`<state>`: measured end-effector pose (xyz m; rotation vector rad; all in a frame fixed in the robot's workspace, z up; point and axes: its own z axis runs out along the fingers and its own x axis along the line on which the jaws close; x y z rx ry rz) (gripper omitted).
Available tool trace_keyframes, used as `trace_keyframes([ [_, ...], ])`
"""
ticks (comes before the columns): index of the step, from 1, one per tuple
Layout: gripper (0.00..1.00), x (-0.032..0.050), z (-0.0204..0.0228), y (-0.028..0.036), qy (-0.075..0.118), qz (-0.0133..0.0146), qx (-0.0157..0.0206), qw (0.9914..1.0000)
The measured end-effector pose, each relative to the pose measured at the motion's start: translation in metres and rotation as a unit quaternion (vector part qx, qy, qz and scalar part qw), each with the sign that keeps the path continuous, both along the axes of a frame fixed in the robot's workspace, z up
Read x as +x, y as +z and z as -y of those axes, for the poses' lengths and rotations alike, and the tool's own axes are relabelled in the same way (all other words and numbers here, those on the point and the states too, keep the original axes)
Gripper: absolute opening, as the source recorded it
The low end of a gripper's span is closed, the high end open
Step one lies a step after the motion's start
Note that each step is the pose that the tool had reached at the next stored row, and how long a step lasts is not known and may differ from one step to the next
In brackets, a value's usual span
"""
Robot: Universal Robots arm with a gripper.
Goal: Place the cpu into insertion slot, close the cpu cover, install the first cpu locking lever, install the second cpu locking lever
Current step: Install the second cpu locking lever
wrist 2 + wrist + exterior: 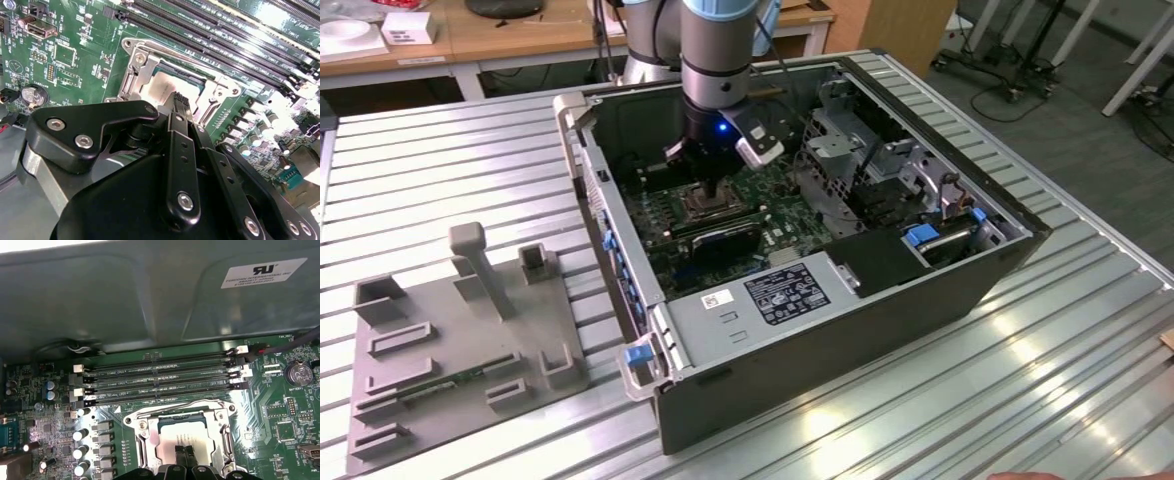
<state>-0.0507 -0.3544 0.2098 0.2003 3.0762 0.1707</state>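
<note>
- The gripper point(707, 188) hangs straight down inside the open case point(854, 335), right over the slot point(710, 205).
- In both wrist views its two black fingers point(178, 452) sit almost pressed together – just a thin crack between them – and they hold nothing.
- The finger tips point(181, 99) are at the middle of the cpu point(161, 86); I cannot tell if they touch it.
- The cpu point(186, 436) lies flat in the slot point(131, 419), a pale silver square.
- The cover point(150, 440) lies down flat around the cpu, which shows through its big window; in the second wrist view the cover point(136, 75) looks shiny.
- Long black memory slots point(160, 381) run just beside the slot on the green board point(280, 410).
- A round coin battery point(298, 374) sits on the board, well apart from the cpu.
- A white sticker point(262, 272) with dark print is on the case wall in the first wrist view.
- In the exterior view another label point(787, 290) with small print lies on the gray box at about 5 o'clock from the gripper.
- A gray tray point(454, 350) with posts sits on the ribbed metal table point(454, 150) – at about 8 o'clock from the case in the exterior view.
</note>
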Motion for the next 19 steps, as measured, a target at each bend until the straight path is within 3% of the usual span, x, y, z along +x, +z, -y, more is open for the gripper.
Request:
trace_keyframes([
  [18, 0.11, 0.0, -0.0006, 0.0025, 0.0, 0.0001, -0.0001, 1.0],
  [19, 0.11, 0.0, -0.0006, 0.0061, 0.0, 0.0, -0.0002, 1.0],
])
